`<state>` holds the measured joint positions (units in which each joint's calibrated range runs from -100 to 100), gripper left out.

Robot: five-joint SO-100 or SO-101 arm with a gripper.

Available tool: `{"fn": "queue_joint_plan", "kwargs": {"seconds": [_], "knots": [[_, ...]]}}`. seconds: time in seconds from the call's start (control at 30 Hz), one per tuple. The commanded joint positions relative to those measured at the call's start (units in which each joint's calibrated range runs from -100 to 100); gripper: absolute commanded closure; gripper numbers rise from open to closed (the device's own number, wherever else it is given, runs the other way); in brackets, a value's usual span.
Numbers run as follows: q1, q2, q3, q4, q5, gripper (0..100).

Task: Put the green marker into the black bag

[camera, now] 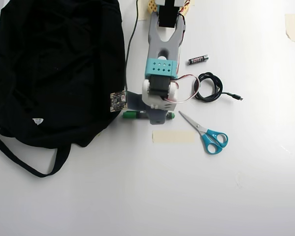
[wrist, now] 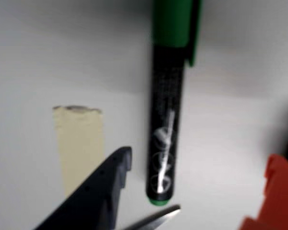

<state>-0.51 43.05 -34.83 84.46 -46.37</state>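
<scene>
The green marker (wrist: 165, 124) lies flat on the white table, running top to bottom through the wrist view, green cap at the top and green end at the bottom. My gripper (wrist: 200, 158) is open and straddles it: the dark finger (wrist: 110, 182) sits just left of the barrel, the orange finger (wrist: 278, 191) well off to the right. In the overhead view the gripper covers part of the marker (camera: 130, 115), and its green ends and some of its black barrel show beside the gripper (camera: 153, 117). The black bag (camera: 54, 73) lies slumped at the left, its edge close to the marker.
Blue-handled scissors (camera: 209, 135) lie right of the marker, their tip (wrist: 158, 218) near its end. A strip of beige tape (camera: 173, 136) is stuck just below. A coiled black cable (camera: 209, 87) and a small battery (camera: 198, 59) lie to the right of the arm.
</scene>
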Motion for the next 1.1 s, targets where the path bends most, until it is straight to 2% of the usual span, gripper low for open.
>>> {"fn": "queue_joint_plan", "kwargs": {"seconds": [0.0,1.07], "knots": [[-0.9,1.4,-4.9,-0.6,-3.0,65],[1.5,6.0,-6.6,-3.0,0.2,65]]}}
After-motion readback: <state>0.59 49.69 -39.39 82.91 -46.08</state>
